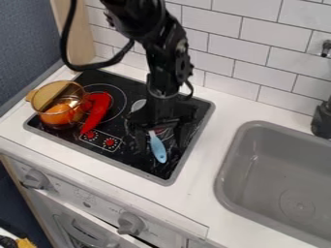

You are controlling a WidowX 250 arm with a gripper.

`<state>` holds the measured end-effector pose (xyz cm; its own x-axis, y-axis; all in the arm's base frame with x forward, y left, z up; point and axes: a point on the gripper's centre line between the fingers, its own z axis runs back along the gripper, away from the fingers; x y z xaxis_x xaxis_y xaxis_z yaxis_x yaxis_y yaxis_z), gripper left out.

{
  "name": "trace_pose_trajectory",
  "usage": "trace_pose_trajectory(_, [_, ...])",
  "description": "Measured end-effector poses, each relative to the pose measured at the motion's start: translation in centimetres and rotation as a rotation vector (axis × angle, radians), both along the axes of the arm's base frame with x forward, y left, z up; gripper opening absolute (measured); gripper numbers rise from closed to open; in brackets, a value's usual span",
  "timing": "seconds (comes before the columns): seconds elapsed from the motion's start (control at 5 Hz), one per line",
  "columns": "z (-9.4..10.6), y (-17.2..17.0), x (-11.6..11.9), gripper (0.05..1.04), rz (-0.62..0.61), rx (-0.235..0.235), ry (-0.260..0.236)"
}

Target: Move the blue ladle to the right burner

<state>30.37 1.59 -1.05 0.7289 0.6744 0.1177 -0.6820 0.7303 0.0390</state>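
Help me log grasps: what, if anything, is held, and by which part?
Nothing is held: the gripper hangs over the middle of the blue ladle, open.

Blue ladle [158, 149]: light-blue handle, pale grey bowl, middle section obscured. Position: on the black cooktop [132, 157], lengthwise between rear and front edges; handle end near the front right corner. Right burner [169, 134]: flat on the cooktop's right half, largely obscured.
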Motion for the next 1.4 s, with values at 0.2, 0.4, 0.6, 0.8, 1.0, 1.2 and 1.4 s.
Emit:
trace_pose_trajectory(0.2, [-1.1, -0.1, 0.1, 1.0, 0.015, 0.072, 0.01])
trace_pose_trajectory(0.4, [-1.1, 0.0, 0.4, 0.947, 0.01, 0.076, -0.002])
trace_pose_trajectory(0.6, [-1.2, 0.0, 0.6, 0.659, 0.019, 0.078, -0.017])
trace_pose_trajectory(0.8, [-1.3, -0.2, 0.3, 0.369, 0.021, 0.042, -0.002])
trace_pose_trajectory(1.0, [-1.2, 0.4, 0.1, 0.324, 0.036, 0.023, 0.035])
trace_pose_trajectory(1.2, [-0.6, 1.4, 0.5, 0.324, 0.083, 0.007, 0.036])
trace_pose_trajectory(1.4, [1.3, 1.9, 1.5, 0.324, 0.12, -0.038, 0.004])
